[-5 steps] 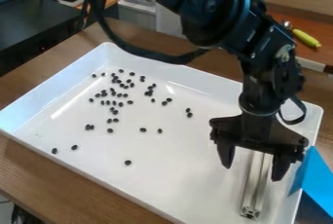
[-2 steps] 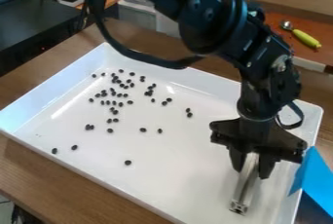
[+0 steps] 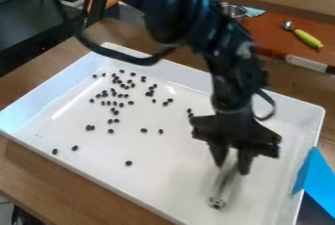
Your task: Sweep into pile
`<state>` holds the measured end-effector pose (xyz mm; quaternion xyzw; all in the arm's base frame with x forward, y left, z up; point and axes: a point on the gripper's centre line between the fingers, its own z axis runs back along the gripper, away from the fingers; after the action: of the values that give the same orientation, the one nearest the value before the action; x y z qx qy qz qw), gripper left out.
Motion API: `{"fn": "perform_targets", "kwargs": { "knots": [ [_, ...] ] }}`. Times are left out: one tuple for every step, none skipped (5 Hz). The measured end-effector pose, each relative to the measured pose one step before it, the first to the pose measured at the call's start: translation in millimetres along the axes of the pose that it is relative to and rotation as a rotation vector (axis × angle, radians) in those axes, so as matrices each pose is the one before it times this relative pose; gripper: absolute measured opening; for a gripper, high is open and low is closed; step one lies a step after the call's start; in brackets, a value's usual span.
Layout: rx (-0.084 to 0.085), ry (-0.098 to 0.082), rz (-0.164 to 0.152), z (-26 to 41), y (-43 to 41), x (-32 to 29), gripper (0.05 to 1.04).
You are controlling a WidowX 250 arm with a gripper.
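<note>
Leftmost, white rectangular tray [image 3: 46, 90] on brown table [image 3: 39, 172]. Dark beans [image 3: 110, 131] scattered inside: two lie apart toward the near left wall, a loose cluster sits toward the far left corner, singles and pairs thin out rightward. Right of them, still within the tray's walls, metal bar [image 3: 224, 186], tilted, lower end toward the near side. Arm [image 3: 232, 72] slants in from the top edge, bends down; gripper [image 3: 231, 169] points downward over the tray's right half, pinching the bar's upper part.
</note>
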<state>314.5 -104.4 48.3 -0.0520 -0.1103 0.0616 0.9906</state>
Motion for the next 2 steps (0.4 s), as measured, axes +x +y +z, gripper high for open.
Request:
{"fn": "perform_targets", "kwargs": {
  "knots": [
    [0.0074, 0.0227, 0.0141, 5.36, 32.13, -0.31, 0.37],
    [-0.0067, 0.0054, -0.0026, 6.48, 29.32, -3.65, 0.37]
  ]
}}
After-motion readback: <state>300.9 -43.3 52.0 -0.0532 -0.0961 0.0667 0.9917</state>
